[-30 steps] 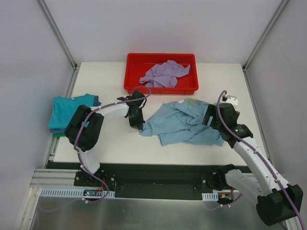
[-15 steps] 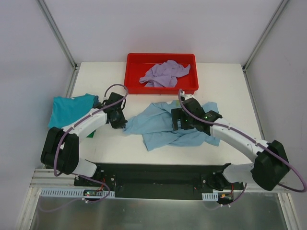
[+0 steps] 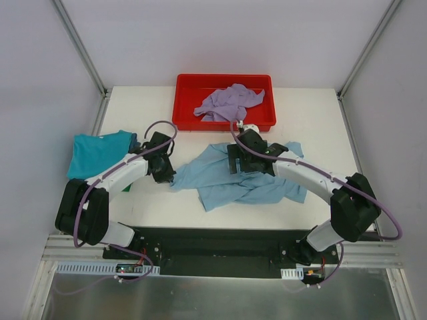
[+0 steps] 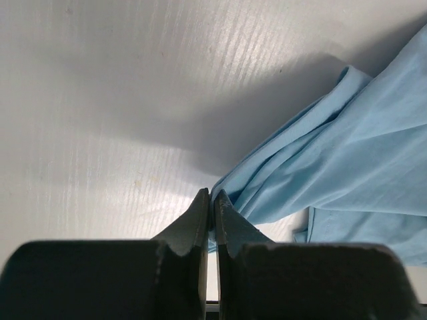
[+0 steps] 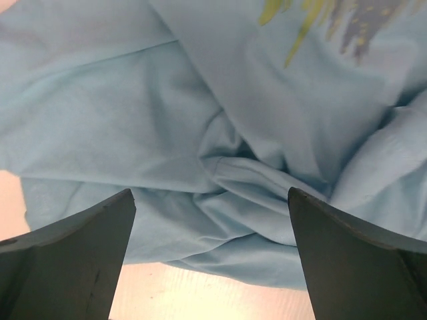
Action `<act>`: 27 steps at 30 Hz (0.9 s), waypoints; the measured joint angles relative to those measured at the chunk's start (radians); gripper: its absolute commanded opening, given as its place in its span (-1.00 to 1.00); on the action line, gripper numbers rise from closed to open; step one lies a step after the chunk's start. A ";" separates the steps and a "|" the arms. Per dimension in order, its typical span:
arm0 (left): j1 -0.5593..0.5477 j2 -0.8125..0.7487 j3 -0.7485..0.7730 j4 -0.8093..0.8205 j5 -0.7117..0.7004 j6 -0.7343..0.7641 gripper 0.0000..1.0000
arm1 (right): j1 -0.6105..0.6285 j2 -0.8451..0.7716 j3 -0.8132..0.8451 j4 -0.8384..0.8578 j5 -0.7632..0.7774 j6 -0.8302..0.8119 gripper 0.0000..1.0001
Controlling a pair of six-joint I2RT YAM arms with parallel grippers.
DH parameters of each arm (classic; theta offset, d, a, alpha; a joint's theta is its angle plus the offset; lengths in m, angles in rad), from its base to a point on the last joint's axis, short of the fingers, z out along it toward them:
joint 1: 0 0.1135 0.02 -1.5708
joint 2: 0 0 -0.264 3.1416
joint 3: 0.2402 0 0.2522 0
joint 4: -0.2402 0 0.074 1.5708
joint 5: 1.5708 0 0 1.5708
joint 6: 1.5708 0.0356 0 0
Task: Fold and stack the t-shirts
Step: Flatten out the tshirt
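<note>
Looks to me like they're at the spread-it-out stage, no actual folding done on this one yet. The light blue t-shirt [image 3: 220, 188] is lying in a crumpled heap in the middle of the counter [image 3: 320, 120], just in front of the red tray [image 3: 223, 125]. The left gripper [image 4: 212, 200] has its jaws clenched on a bunched corner at the shirt's left end, low against the counter. The right gripper [image 5: 208, 193] hangs over the rumpled middle with jaws spread wide, nothing in them.

My guess for the next move: the right one needs to find a real hem or shoulder on the far side instead of that knot of folds, pinch it, and then both pull apart to get the thing flat.

The fabric is thin, soft and floppy, with ridges and creases everywhere, so it'll drag and bunch rather than slide. There's a streaky yellowish and greyish print [image 5: 313, 20] near one end. The counter is pale with a fine ribbed texture. A lavender shirt [image 3: 227, 103] sits wadded in the tray, and a folded teal one [image 3: 97, 152] lies on the pile at the left edge.
</note>
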State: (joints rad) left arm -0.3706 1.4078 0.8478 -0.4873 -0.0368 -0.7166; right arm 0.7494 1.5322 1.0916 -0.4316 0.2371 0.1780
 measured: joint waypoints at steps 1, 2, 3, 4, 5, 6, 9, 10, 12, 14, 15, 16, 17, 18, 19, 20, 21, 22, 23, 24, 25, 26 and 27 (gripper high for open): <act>0.002 0.000 -0.003 0.000 -0.001 0.000 -1.00 | -0.002 -0.002 0.005 -0.005 0.025 -0.005 0.97; 0.006 -0.001 -0.009 0.000 -0.002 0.000 -1.00 | -0.006 -0.006 0.005 -0.010 0.044 -0.008 0.97; 0.007 -0.002 -0.013 0.000 -0.004 0.000 -1.00 | -0.014 -0.012 0.005 -0.023 0.060 -0.009 0.97; 0.012 -0.003 -0.017 -0.003 -0.008 0.000 -1.00 | -0.027 -0.020 0.004 -0.033 0.071 -0.010 0.97; 0.013 -0.004 -0.019 -0.005 -0.013 0.000 -1.00 | -0.047 -0.030 0.002 -0.042 0.079 -0.008 0.97; 0.018 -0.004 -0.020 -0.006 -0.018 0.000 -1.00 | -0.065 -0.039 0.000 -0.048 0.084 -0.003 0.98; 0.019 -0.004 -0.021 -0.008 -0.026 0.001 -1.00 | -0.153 -0.070 -0.014 -0.061 0.087 0.027 0.98; 0.019 -0.004 -0.021 -0.007 -0.026 0.001 -1.00 | -0.187 -0.076 -0.018 -0.064 0.083 0.042 0.98; 0.019 -0.004 -0.021 -0.008 -0.026 0.002 -1.00 | -0.242 -0.076 -0.021 -0.069 0.071 0.065 0.98; 0.019 -0.004 -0.021 -0.008 -0.026 0.002 -1.00 | -0.287 -0.069 -0.021 -0.073 0.062 0.085 0.91; 0.019 -0.004 -0.021 -0.008 -0.026 0.002 -1.00 | -0.304 -0.063 -0.019 -0.073 0.054 0.094 0.87; 0.019 -0.004 -0.021 -0.008 -0.026 0.002 -1.00 | -0.314 -0.051 -0.017 -0.074 0.041 0.102 0.84; 0.019 -0.004 -0.021 -0.008 -0.026 0.002 -1.00 | -0.321 -0.039 -0.013 -0.074 0.034 0.108 0.76; 0.019 -0.004 -0.021 -0.008 -0.026 0.002 -1.00 | -0.325 -0.022 -0.009 -0.073 0.023 0.114 0.68; 0.019 -0.004 -0.021 -0.008 -0.026 0.002 -1.00 | -0.327 -0.005 -0.007 -0.069 0.013 0.121 0.61; 0.019 -0.004 -0.021 -0.008 -0.026 0.002 -1.00 | -0.327 0.010 -0.007 -0.066 0.007 0.127 0.49; 0.019 -0.004 -0.021 -0.008 -0.026 0.002 -1.00 | -0.327 0.024 -0.007 -0.064 0.001 0.134 0.31; 0.019 -0.004 -0.021 -0.008 -0.026 0.003 -1.00 | -0.327 0.034 -0.007 -0.063 -0.002 0.138 0.18; 0.019 -0.004 -0.021 -0.008 -0.026 0.003 -1.00 | -0.328 0.045 -0.007 -0.060 -0.003 0.145 0.04; 0.019 -0.004 -0.021 -0.008 -0.026 0.003 -1.00 | -0.329 0.055 -0.007 -0.057 -0.002 0.157 -0.06; 0.019 -0.004 -0.021 -0.008 -0.026 0.003 -1.00 | -0.329 0.060 -0.007 -0.056 -0.001 0.161 -0.16; 0.019 -0.004 -0.021 -0.008 -0.026 0.003 -1.00 | -0.331 0.063 -0.007 -0.055 0.003 0.168 -0.24; 0.019 -0.004 -0.021 -0.008 -0.027 0.003 -1.00 | -0.331 0.063 -0.007 -0.055 0.009 0.173 -0.33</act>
State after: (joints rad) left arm -0.3511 1.4040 0.8272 -0.4957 -0.0635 -0.7139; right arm 0.4183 1.5948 1.0847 -0.4862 0.2462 0.3511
